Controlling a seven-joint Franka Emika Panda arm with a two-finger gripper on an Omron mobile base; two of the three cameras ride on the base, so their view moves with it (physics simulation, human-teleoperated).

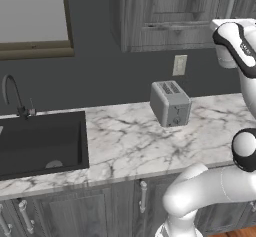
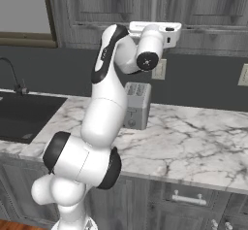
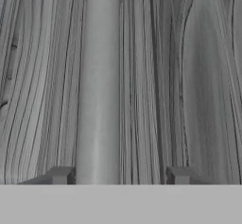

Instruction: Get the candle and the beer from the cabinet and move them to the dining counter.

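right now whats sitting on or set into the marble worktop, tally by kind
toaster: 1
black sink: 1
faucet: 1
total: 3, all on the marble worktop

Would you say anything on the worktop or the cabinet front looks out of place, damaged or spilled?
Nothing stands out. The toaster stands upright on the marble worktop, no spill shows, and the cabinet doors are shut, with the gripper at a silver bar handle.
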